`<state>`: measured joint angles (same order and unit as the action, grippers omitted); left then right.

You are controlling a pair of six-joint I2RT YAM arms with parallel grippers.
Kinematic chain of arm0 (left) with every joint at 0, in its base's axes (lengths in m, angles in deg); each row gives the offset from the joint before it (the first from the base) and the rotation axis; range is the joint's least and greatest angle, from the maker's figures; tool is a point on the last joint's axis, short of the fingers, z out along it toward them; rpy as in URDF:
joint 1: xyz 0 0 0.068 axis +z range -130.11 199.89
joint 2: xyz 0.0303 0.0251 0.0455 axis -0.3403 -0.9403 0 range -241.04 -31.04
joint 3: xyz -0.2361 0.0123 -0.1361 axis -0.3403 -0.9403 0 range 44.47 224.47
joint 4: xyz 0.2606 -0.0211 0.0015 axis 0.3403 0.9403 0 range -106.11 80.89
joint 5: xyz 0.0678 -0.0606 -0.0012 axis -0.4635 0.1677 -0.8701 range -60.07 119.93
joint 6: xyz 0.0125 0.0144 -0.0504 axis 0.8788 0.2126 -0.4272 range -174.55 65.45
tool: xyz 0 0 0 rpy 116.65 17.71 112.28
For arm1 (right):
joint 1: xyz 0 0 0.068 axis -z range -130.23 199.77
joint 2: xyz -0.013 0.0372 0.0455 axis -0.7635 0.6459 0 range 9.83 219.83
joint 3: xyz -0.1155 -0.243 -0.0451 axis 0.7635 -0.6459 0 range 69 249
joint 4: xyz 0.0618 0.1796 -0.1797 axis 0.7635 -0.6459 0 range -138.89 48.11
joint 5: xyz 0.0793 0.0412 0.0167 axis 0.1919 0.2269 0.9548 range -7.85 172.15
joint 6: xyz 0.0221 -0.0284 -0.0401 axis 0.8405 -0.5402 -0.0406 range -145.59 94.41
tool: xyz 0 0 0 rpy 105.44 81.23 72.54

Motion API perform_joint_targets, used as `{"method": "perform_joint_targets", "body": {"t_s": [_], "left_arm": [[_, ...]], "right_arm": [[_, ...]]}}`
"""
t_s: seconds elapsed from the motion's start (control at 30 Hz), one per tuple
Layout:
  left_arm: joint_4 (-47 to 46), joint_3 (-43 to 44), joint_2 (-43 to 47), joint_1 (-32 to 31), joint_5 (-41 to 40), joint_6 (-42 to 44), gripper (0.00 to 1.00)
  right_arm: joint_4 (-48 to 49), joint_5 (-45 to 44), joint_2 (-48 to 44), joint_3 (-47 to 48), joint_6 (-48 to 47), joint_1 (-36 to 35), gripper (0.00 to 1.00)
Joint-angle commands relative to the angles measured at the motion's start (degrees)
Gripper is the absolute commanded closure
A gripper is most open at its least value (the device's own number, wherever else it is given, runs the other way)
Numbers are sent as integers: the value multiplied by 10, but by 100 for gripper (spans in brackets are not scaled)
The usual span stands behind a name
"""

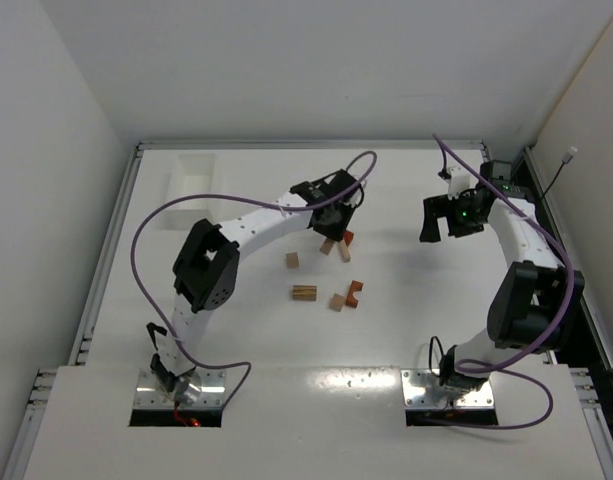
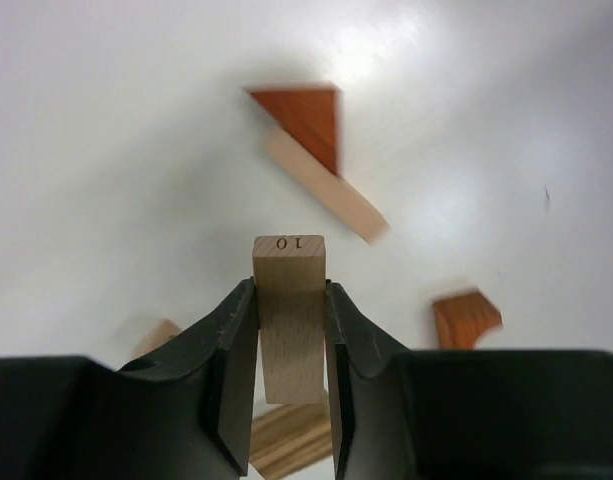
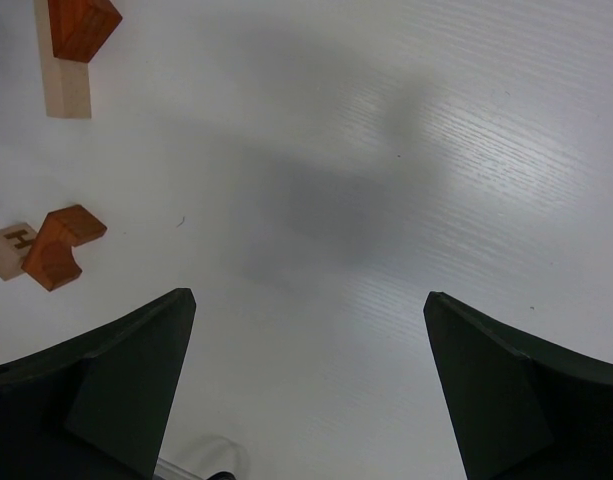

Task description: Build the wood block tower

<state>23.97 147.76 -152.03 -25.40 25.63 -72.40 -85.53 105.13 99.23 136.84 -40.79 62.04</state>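
My left gripper (image 1: 329,232) is shut on a light tan wood block (image 2: 289,300), held upright above the table with its stamped end sticking out past the fingertips. Just beyond it a reddish-brown wedge (image 2: 306,118) rests against one end of a tan bar (image 2: 326,190). A reddish arch piece (image 1: 354,293), a tan cube (image 1: 337,302), a striped bar (image 1: 304,293) and another tan cube (image 1: 292,260) lie loose nearer the arms. My right gripper (image 1: 438,218) hangs open over bare table to the right of the blocks, with nothing between its fingers. No tower shows in any view.
A white rectangular tray (image 1: 191,180) stands at the back left. The table's raised rim (image 1: 306,145) runs along the back and the sides. Purple cables loop over both arms.
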Motion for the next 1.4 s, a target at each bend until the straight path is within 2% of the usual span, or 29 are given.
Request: {"method": "perform_joint_targets", "body": {"t_s": [0.0, 0.07, 0.13, 0.17, 0.27, 0.63, 0.67, 0.7, 0.8, 0.83, 0.87, 0.93, 1.0, 1.13, 1.17, 1.23, 1.33, 1.37], "left_arm": [[20, 52, -9, 17, -124, -90, 100], [35, 59, -25, 23, -163, -133, 100], [35, 59, -40, 40, -169, -159, 100], [35, 59, -59, 63, -146, -167, 100], [29, 64, -79, 77, -126, -167, 100], [18, 93, -125, 82, -92, -178, 98], [12, 93, -125, 82, -80, -171, 92], [12, 93, -125, 82, -80, -171, 76], [12, 80, -125, 82, -75, -171, 51], [12, 80, -118, 82, -75, -171, 31], [7, 80, -111, 82, -75, -166, 25], [7, 75, -105, 82, -82, -166, 20], [7, 75, -89, 82, -91, -161, 20], [-24, 74, -31, 77, -63, -106, 35], [-33, 74, -19, 63, -54, -68, 44], [-46, 74, 6, 39, -54, -32, 51], [-30, 98, -3, 2, -60, 14, 69], [-19, 110, -29, 2, -60, 14, 81]], "right_arm": [[14, 8, -12, 21, 17, 3, 4], [14, 3, -12, 27, 17, 3, 4], [14, -3, -12, 27, 22, 3, 4], [14, -3, -6, 27, 27, 3, 5], [19, -3, -6, 27, 32, 3, 5], [19, -3, -1, 27, 32, 3, 5], [19, -3, -1, 27, 32, 3, 5], [19, -3, -1, 27, 32, 3, 5], [19, -3, -1, 27, 27, 3, 5], [19, -3, -1, 27, 27, 3, 5], [19, -3, -1, 27, 27, 3, 5], [19, -3, -1, 27, 27, 3, 5], [19, -3, -1, 27, 27, 3, 5], [19, -8, -1, 21, 27, 3, 5], [19, -8, -1, 21, 27, 3, 5], [19, -8, -1, 16, 27, 3, 5], [19, -2, -1, 16, 27, 3, 5], [19, -2, -1, 16, 27, 3, 5]]}}
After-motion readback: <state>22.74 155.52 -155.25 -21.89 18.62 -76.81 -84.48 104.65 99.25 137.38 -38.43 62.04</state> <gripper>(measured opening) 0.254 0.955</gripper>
